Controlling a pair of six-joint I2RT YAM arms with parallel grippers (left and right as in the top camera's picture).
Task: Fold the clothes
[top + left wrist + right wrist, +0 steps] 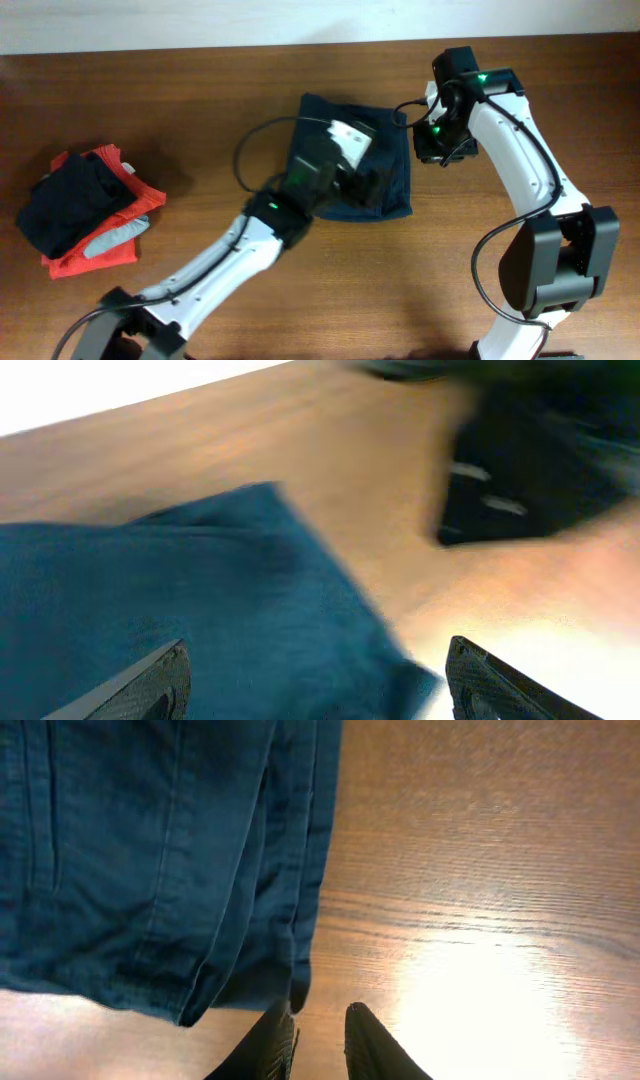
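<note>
No text, label, brand, number or sign can be read in any view, neither on the clothes [150, 850] nor on the table [480, 840].

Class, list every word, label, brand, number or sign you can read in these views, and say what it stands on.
None can be read.
No print shows on the navy garment or the wooden table.
A white patch over the garment in the overhead view is too small and blurred to read.
</note>
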